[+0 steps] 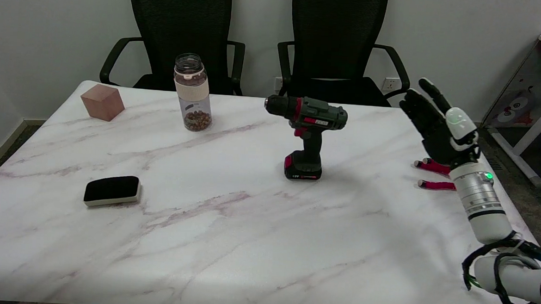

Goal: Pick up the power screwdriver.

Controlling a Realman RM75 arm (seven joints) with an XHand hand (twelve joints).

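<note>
The power screwdriver point(309, 128) stands upright on its battery base near the middle of the marble table point(228, 242), dark green and black with red trim, its chuck pointing left. My right hand point(436, 123) hovers in the air well to its right, over the table's right side. Its fingers are stretched out and apart, and it holds nothing. A clear gap of tabletop lies between the hand and the tool.
A clear jar point(192, 92) with brown contents and a pink-brown cube point(102, 101) stand at the back left. A black eraser block point(111, 190) lies front left. A red-legged tripod lies under my wrist. Two black chairs point(336, 44) stand behind the table.
</note>
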